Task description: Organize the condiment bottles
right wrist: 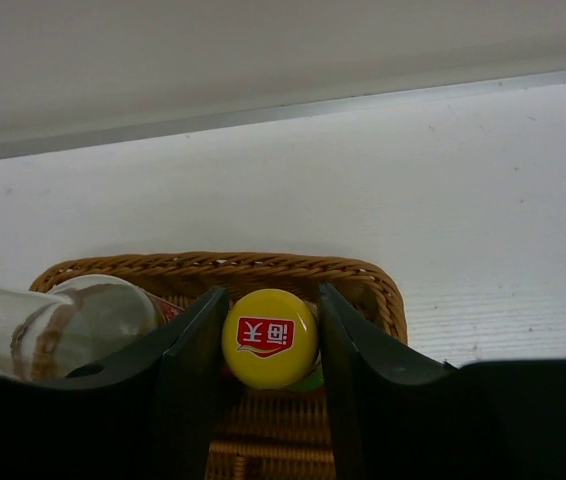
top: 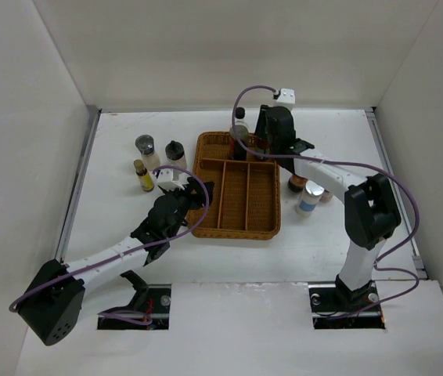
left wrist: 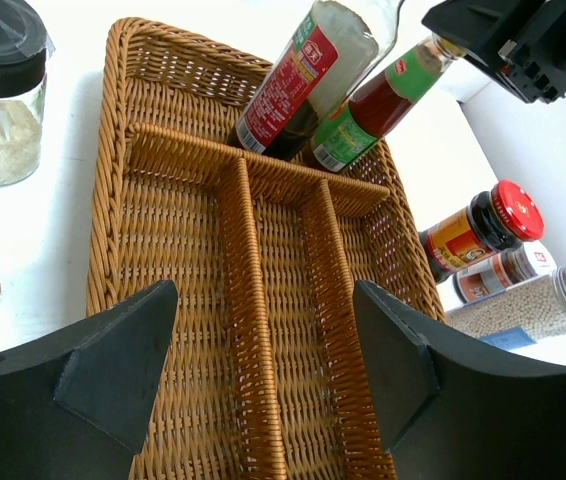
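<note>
At the far cross compartment of the basket [top: 237, 232]:
- The yellow-capped bottle [right wrist: 269, 338] stands there, with red sauce and a green label. It is just beside the tall clear bottle [left wrist: 298, 85] of dark liquid in the same compartment.
- Whether either bottle is upright or leaning cannot be told.
- The yellow cap lies squarely between the right fingers [right wrist: 188, 390].
- Those fingers are about the cap's width apart, 1 at each side, and are opening.
- From the left wrist view the bottle's neck runs up into the dark body of the right arm's tool.

Near end of the basket:
- The left fingers [left wrist: 113, 370] hover at the basket's left edge, over the left long compartment.
- They are spread wide and hold nothing. Only wicker shows between them.

Desk [top: 112, 205], left of the basket, 3 items apart from its wall:
- a grey-capped shaker [top: 145, 145]
- a black-capped jar [top: 175, 150]
- a small yellow-labelled bottle [top: 143, 176]

Desk, right of the basket, 3 more items close together:
- a red-capped jar [left wrist: 483, 225]
- a silver-capped jar [left wrist: 533, 310] of pale grains
- a smaller jar [left wrist: 498, 272] between them, its cap pale
</note>
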Controlling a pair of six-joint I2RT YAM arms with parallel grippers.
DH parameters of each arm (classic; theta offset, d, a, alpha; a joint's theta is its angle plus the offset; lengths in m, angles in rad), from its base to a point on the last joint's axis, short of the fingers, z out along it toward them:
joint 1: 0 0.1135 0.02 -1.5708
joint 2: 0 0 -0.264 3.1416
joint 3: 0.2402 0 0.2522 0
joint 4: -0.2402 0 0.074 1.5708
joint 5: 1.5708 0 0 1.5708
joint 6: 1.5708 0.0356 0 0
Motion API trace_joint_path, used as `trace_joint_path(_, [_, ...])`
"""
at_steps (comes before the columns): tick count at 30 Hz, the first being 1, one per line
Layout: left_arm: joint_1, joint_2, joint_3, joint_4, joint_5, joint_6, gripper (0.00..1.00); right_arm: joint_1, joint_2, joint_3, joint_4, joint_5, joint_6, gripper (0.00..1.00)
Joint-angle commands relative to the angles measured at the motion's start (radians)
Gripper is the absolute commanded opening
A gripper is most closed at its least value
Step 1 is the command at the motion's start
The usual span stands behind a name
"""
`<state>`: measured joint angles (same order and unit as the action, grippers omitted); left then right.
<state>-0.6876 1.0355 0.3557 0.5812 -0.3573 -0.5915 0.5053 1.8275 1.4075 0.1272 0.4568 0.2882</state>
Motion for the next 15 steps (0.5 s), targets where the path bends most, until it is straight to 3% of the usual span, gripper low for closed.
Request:
trace_joint_path(1, [0.003,-0.012,-0.012,0.058,0.009,-0.008,0.70,0.012,-0.048,-0.012,0.118,0.005,0.017,0.51])
trace_joint_path(7, [0.000,-0.022,-0.014,0.057,0.011,-0.007,0.70,0.025,-0.135,-0.044,0.112,0.005,0.011,0.74])
trace_joint_path(13, [0.003,-0.028,-0.015,0.057,0.012,-0.008,0.70,0.025,-0.308,-0.168,0.103,0.016,0.006,0.77])
trace_joint_path(15, [0.009,-0.028,-0.018,0.057,0.012,-0.013,0.70,0.013,-0.391,-0.247,0.086,0.019,0.015,0.70])
